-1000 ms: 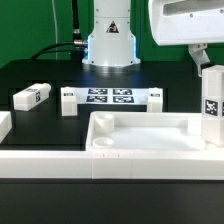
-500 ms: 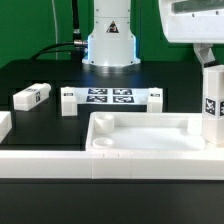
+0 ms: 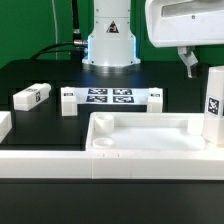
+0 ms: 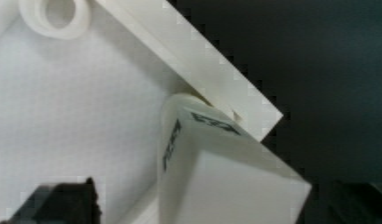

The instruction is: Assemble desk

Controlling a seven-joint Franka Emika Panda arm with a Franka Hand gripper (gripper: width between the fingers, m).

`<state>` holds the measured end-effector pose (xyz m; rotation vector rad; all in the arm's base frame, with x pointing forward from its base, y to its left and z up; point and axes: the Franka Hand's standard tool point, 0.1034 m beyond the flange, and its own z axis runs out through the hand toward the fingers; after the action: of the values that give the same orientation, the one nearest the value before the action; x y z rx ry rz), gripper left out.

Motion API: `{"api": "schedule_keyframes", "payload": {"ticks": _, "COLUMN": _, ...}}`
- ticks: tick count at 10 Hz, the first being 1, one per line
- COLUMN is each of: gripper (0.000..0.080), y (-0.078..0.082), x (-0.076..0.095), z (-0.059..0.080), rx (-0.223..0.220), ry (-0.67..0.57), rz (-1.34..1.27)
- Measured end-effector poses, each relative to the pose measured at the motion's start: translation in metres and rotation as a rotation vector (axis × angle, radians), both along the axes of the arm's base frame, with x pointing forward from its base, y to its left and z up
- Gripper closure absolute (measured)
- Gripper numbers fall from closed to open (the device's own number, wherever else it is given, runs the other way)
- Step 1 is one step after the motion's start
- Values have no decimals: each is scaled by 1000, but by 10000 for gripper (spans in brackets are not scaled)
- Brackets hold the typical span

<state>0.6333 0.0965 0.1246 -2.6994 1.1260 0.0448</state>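
The white rimmed desk top (image 3: 140, 128) lies in the middle of the exterior view. A white tagged leg (image 3: 213, 105) stands upright at its right corner. My gripper (image 3: 197, 62) hangs above and slightly left of the leg's top, open and holding nothing. One dark finger (image 3: 188, 60) shows there. In the wrist view the leg (image 4: 223, 170) stands against the desk top's rim (image 4: 206, 60), between the jaws. A dark finger (image 4: 63, 205) stands apart from the leg. Another tagged leg (image 3: 32, 96) lies on the black table at the left.
The marker board (image 3: 110, 97) lies behind the desk top, with white blocks at its left end (image 3: 68, 100) and right end (image 3: 156, 97). A long low white rail (image 3: 100, 165) runs along the front. The robot base (image 3: 110, 45) stands at the back.
The gripper has let go of the upright leg. The leg now stands free at the desk top's right corner.
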Motion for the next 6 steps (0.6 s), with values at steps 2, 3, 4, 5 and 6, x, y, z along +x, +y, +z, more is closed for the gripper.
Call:
{"api": "schedule_keyframes", "payload": {"ticks": 2, "gripper": 150, "y": 0, "x": 0, "z": 0, "rx": -9, "ry": -31, "rz": 146}}
{"api": "schedule_keyframes", "payload": {"ticks": 3, "gripper": 150, "y": 0, "x": 0, "z": 0, "rx": -13, "ry": -46, "rz": 219}}
{"api": "schedule_keyframes", "payload": {"ticks": 4, "gripper": 150, "y": -1, "x": -2, "z": -1, "rx": -35, "ry": -51, "rz": 325}}
{"api": "schedule_keyframes", "payload": {"ticks": 5, "gripper": 150, "y": 1, "x": -4, "z": -2, "rx": -89, "ry": -55, "rz": 460}}
{"api": "schedule_keyframes", "payload": {"ticks": 6, "gripper": 150, "y": 6, "x": -4, "z": -2, "rx": -119, "ry": -61, "rz": 555}}
